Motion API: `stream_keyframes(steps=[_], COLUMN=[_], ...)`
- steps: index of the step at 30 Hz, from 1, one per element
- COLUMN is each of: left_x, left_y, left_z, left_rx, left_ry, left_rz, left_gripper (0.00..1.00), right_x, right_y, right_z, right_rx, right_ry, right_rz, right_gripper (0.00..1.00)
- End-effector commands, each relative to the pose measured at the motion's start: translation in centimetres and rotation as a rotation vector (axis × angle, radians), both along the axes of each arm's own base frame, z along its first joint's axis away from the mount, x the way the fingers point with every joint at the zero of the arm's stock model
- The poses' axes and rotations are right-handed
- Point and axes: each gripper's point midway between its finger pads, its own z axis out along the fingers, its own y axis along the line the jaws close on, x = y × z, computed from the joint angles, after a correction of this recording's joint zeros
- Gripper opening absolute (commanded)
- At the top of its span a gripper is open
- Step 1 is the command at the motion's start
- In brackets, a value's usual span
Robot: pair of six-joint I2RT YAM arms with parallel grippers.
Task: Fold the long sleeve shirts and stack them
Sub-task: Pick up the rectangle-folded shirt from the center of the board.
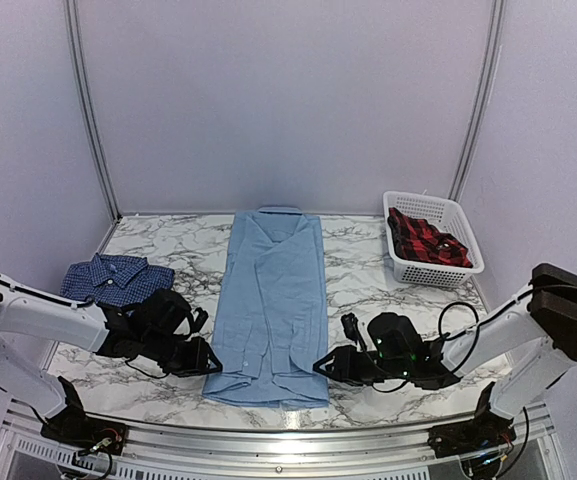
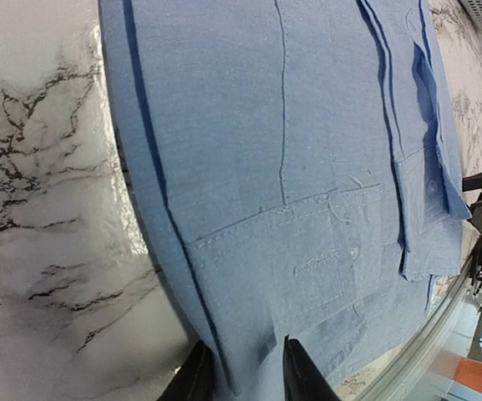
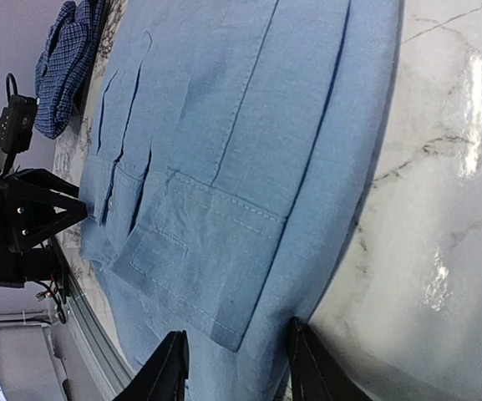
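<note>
Both claws sit at the near corners of the light blue shirt [image 1: 273, 300].
It lies lengthwise mid-tabletop [image 1: 368, 290], collar far and sleeves tucked in. The left claw [image 1: 211, 364] and right claw [image 1: 320, 363] stand parted astride its side edges by the hem, unclamped, likely to fold it toward the collar. Bare marble flanks it, and the folded checked shirt [image 1: 113, 280] waits well left.
</note>
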Motion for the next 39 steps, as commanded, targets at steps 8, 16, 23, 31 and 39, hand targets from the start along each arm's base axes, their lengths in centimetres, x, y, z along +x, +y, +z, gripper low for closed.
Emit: stream_keyframes(steps=[8,16,23,31,39], left_x=[-1.2,-1.4,-2.0,-0.7,3.9], left_y=[2.3,0.6,-0.3,-0.6,-1.6], left_z=[-2.2,-1.5,0.1,3.8,7.3], left_rx=[0.141,0.077,0.002,-0.027,-0.018], left_ry=[0.042,0.068,0.089,0.015,-0.074], left_rz=[-0.018,-0.056,-0.070,-0.040,0.016], left_gripper=[0.38,0.16,0.00,0.00,0.00], right_x=[-2.7,-2.5,-2.1,-0.5,4.4], right_y=[-0.8,-0.3,0.5,1.1,1.8], right_z=[-4.4,-4.6,-2.5,2.1,5.8], right_rx=[-0.056,-0.048,-0.026,-0.024,0.034], right_ry=[0.153,0.162,0.131,0.047,-0.025], right_rz=[0.056,0.055,0.077,0.072,0.019], right_gripper=[0.41,0.24,0.00,0.00,0.00])
